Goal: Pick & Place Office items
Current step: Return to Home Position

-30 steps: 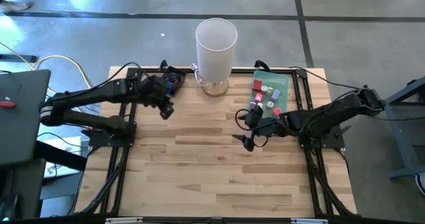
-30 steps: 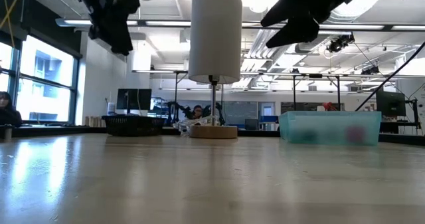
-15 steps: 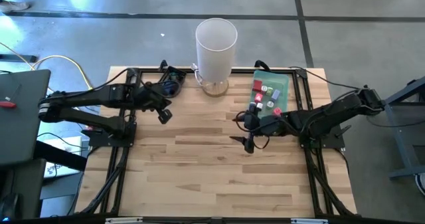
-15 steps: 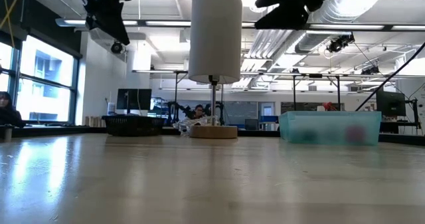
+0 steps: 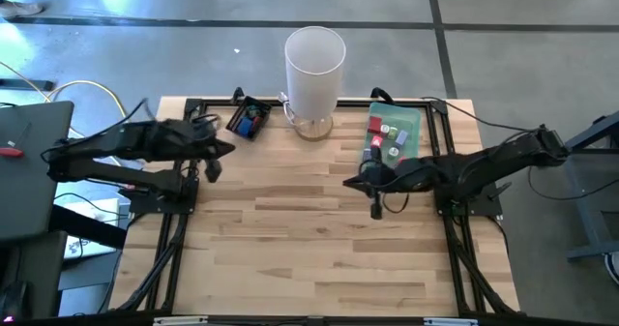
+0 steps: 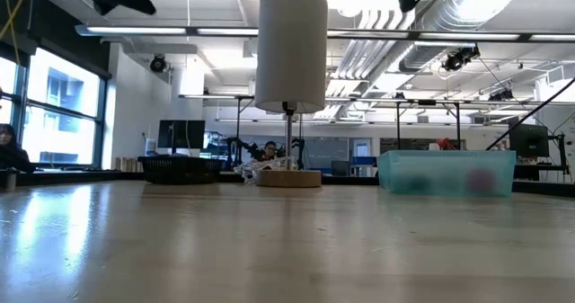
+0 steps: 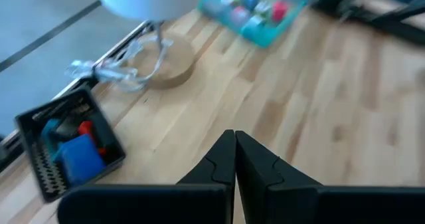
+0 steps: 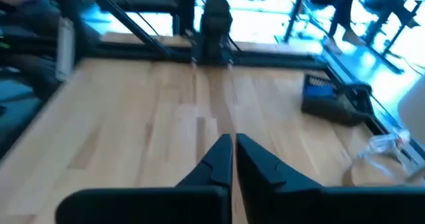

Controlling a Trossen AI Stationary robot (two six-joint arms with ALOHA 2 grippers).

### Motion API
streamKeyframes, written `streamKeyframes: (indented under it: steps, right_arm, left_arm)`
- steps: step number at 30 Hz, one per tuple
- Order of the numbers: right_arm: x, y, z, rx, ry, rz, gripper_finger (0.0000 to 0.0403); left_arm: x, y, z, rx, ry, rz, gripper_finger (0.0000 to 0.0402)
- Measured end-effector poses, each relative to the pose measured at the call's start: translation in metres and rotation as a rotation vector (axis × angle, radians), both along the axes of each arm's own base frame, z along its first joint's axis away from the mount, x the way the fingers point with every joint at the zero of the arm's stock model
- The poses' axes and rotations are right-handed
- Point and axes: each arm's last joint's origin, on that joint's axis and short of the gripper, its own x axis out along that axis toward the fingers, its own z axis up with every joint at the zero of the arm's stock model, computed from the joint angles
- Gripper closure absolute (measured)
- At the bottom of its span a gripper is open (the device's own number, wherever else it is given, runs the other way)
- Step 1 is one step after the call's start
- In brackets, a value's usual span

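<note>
1. Two grippers hang above the wooden table. The left gripper, near the left edge, has its fingers pressed together, empty.
2. Black tray, back left, holds a blue block and a red piece.
3. White cylinder stands mid-back.
4. Right gripper, also pressed together and empty, hovers near the green tray of small office items; any print is too small to read.
</note>
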Motion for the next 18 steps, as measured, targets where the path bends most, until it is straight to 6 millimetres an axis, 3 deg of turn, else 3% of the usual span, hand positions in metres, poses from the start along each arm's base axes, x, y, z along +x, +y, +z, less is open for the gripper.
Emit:
streamKeyframes:
  steps: [8, 14, 18]
  right_arm:
    - [-0.049, -0.016, 0.02, -0.022, 0.06, 0.194, 0.04]
    - [-0.086, -0.029, 0.03, 0.014, 0.057, 0.17, 0.0399]
    - [-0.103, -0.032, 0.015, 0.038, 0.006, 0.235, 0.04]
  left_arm:
    - [-0.045, -0.009, 0.0, 0.0, -0.237, -0.073, 0.0401]
    - [-0.069, -0.006, -0.028, 0.015, -0.368, -0.009, 0.0401]
    - [-0.075, -0.006, -0.051, -0.055, -0.441, 0.038, 0.0401]
